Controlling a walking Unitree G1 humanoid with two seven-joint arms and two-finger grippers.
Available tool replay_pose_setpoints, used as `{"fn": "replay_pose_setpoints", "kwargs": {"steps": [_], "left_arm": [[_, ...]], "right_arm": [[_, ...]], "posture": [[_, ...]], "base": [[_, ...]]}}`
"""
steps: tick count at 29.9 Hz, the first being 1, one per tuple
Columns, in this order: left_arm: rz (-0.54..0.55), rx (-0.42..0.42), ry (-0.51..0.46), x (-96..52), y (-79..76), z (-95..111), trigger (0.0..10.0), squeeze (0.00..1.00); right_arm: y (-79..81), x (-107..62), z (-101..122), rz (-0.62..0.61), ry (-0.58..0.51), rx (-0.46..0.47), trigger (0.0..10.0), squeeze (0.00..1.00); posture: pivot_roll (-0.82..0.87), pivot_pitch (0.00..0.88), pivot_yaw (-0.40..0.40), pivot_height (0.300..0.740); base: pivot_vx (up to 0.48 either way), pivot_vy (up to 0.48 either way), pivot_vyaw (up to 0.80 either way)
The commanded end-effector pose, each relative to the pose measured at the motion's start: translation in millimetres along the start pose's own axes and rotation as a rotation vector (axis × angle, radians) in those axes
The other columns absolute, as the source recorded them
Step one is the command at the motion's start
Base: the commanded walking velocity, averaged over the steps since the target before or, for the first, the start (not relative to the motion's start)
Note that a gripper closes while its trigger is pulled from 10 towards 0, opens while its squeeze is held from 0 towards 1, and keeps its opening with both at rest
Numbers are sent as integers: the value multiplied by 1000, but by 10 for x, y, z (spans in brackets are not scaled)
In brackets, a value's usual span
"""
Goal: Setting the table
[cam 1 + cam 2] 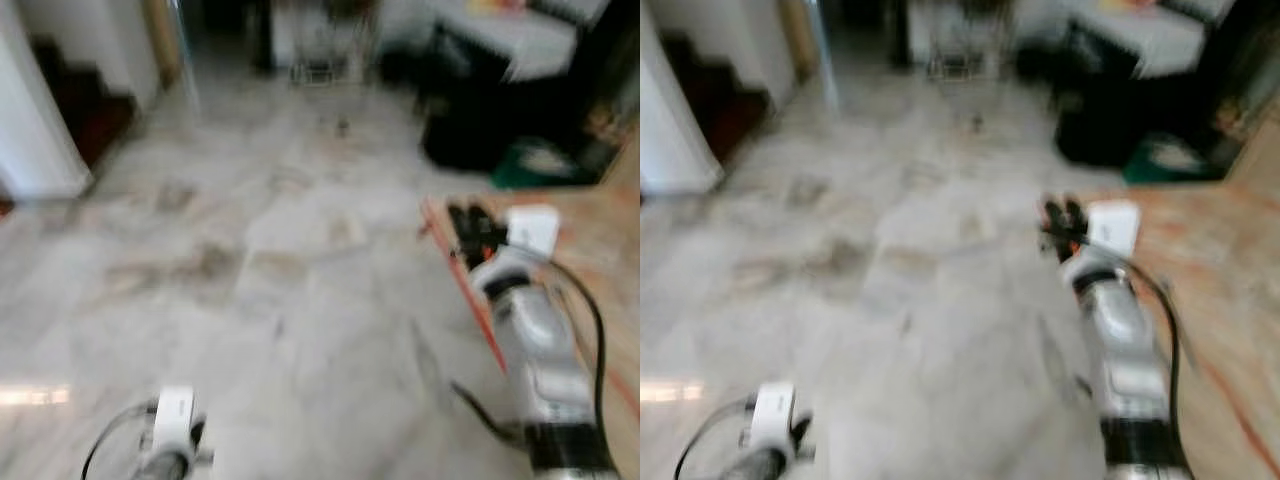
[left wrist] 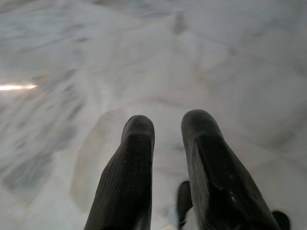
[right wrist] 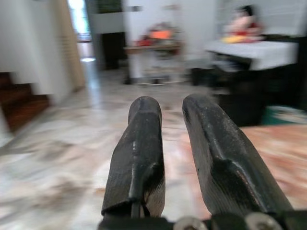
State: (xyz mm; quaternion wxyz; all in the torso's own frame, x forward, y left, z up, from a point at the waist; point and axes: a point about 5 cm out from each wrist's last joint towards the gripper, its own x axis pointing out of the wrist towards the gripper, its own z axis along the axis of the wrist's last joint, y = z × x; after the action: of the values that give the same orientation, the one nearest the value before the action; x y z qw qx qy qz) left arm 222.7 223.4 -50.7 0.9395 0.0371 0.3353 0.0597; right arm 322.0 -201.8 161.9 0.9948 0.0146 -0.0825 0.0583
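Ahead, blurred marble floor [image 1: 250, 300], dark staircase [image 1: 85, 105]

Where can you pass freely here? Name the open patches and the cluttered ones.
The marble floor lies bare between the stairs and the reddish table edge. The far end is crowded: a dark cabinet and a green bin.

Blurred view. Marble floor [image 1: 890, 300] across most of it. Right arm [image 1: 1120, 330] raised, right gripper [image 1: 1062, 222] over the left edge of a reddish surface [image 1: 1220, 290]; fingers unclear. Left arm [image 1: 765, 425] low at bottom left. Dark furniture [image 1: 1110, 110] and green bin [image 1: 1165, 160] beyond.
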Motion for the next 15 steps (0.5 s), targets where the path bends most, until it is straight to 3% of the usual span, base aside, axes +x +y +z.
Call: {"fn": "replay_pose_setpoints", "kwargs": {"steps": [1, 11, 15], "left_arm": [[-4, -11, 3, 8, -42, 9, 10000, 0], [8, -45, -20, 19, -45, 57, 10000, 0], [14, -51, -30, 28, -43, 88, 10000, 0]], "right_arm": [[51, 43, 50, 17, -21, -5, 10000, 0], [96, 66, 65, 33, -25, -9, 10000, 0], [108, 75, 69, 38, -27, -10, 10000, 0]], "posture": [[113, 0, -51, 727], [113, 0, -48, 727], [114, 0, -48, 727]], "base": [[0, 0, -756], [0, 0, -756], [0, 469, -752]]}}
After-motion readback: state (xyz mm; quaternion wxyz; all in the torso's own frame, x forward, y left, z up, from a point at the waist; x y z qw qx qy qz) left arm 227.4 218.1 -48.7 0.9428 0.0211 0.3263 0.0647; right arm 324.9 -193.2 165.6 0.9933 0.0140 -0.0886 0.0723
